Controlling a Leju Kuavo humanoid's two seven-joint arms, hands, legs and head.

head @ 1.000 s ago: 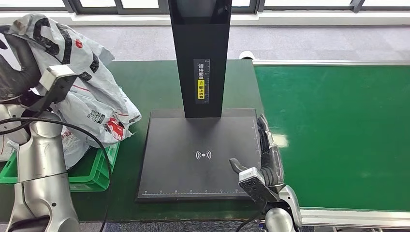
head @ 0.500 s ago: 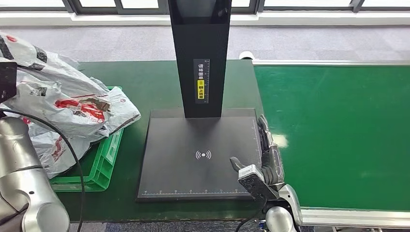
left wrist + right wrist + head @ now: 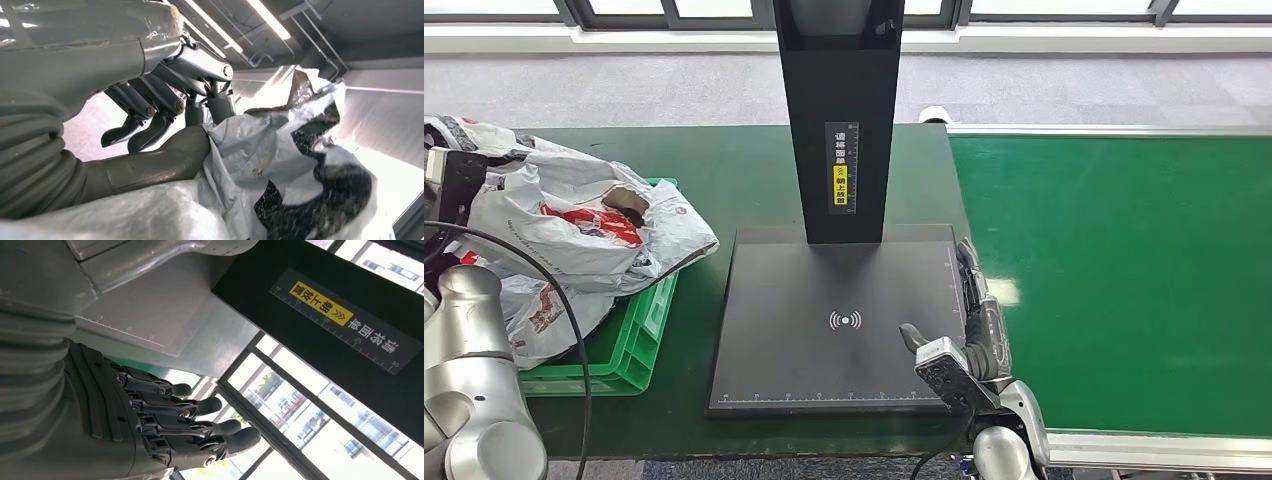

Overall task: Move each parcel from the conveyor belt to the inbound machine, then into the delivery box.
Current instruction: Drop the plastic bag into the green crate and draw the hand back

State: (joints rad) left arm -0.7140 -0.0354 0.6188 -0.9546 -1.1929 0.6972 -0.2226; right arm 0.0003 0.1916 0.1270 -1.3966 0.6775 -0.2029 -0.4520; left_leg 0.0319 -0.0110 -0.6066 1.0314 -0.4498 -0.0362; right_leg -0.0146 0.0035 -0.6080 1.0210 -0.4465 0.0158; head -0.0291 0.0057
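The left hand [image 3: 165,117] sits against a grey plastic parcel [image 3: 280,165]: its thick thumb presses along the crinkled film, while the darker fingers curl above it, apart from the bag. Whether it truly grips the parcel, I cannot tell. In the head view that parcel [image 3: 574,225] lies on a heap of grey mailer bags with red and black print, piled in a green slatted crate [image 3: 639,335] at the left of the dark green table [image 3: 724,165]. The bags are thin, glossy and creased; the print is too crumpled to read.

The right hand [image 3: 979,320] holds nothing, its fingers straight and slightly apart, resting along the right edge of the machine's base [image 3: 824,330]. The base is a matt black square plate with a white wireless symbol [image 3: 845,320] in the middle and fine ruler marks along its edges. A black column [image 3: 837,110] rises from its back, bearing a label [image 3: 841,168] with a scale, white Chinese characters and a yellow patch. The right wrist view shows the label [image 3: 345,322] closer, with numerals 25 and 30 on its scale.

To the right runs the smooth bright green belt [image 3: 1124,270], framed in pale metal.
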